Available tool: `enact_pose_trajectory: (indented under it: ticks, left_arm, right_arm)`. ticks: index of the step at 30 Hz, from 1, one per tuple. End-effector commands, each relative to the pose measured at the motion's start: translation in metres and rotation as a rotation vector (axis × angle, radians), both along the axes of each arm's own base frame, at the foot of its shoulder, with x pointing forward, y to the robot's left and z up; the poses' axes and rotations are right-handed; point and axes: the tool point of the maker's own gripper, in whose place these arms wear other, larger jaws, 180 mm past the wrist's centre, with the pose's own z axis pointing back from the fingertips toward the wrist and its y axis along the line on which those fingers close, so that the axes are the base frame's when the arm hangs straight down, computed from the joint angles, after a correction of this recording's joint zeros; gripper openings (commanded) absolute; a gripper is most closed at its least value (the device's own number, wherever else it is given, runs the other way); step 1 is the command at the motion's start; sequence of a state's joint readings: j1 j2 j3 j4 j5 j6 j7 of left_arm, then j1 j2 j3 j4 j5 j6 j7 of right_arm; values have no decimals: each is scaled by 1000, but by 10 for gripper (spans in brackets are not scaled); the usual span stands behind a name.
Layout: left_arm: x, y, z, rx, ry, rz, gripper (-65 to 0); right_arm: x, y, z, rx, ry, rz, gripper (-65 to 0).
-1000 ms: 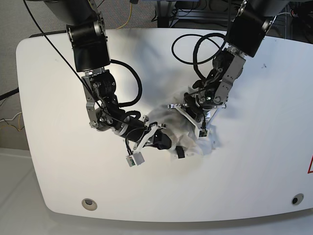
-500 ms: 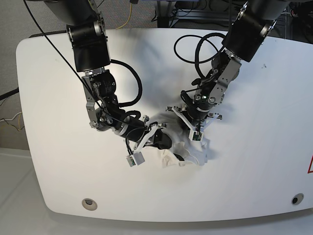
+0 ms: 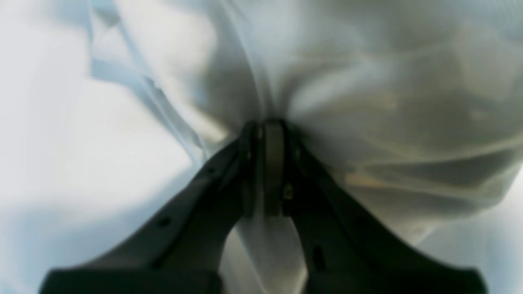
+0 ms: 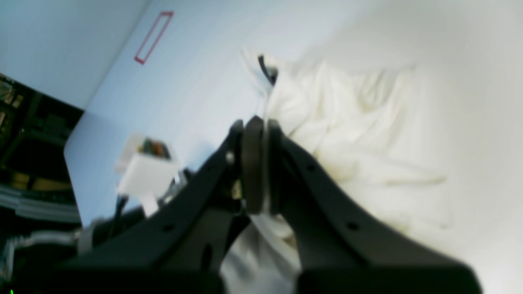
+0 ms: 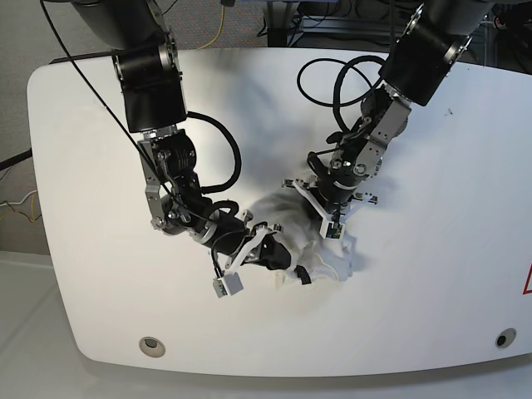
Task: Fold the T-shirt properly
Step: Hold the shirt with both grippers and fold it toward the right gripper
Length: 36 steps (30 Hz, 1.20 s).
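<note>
White cloth, the T-shirt (image 5: 320, 245), sits bunched in a small heap near the middle of the white table (image 5: 432, 283), mostly covered by both arms. Left gripper (image 3: 267, 130) is clamped on a fold of it; cloth fills that blurred view, print only a faint smear. Right gripper (image 4: 255, 134) has jaws pressed together with cloth pinched between them. A small black tag (image 4: 267, 69) pokes from the heap's near edge. Sleeves and collar can't be made out.
</note>
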<state>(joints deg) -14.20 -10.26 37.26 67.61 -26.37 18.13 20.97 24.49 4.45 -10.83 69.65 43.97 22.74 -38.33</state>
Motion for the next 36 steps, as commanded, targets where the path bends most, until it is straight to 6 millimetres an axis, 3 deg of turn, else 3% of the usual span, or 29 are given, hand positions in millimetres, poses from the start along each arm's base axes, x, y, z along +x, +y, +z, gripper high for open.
enact_pose_trajectory:
  ticks: [1,6,10,20,32,36]
  left_arm:
    - [-41,17,-42,66,219,15,-625]
    - [-58,14,-52,66,260,7,-625]
    - [-57,7,-44,46,239,-6,-625]
    - [-76,-8,-40,13,261,-37,-625]
    - [-90,2,-49,33,296,-37,-625]
    - [-98,3,-53,35,312,-37,-625]
  right_arm:
    - [16,1,21,43,-54,-17,-645]
    - [26,-2,13,44,-24,-37,-645]
    - [32,5,12,59,-19,-43,-645]
    - [39,16,11,67,-59,-51,-642]
    - [39,20,8,66,-62,-50,-644]
    - [40,12,6,53,-61,-58,-644]
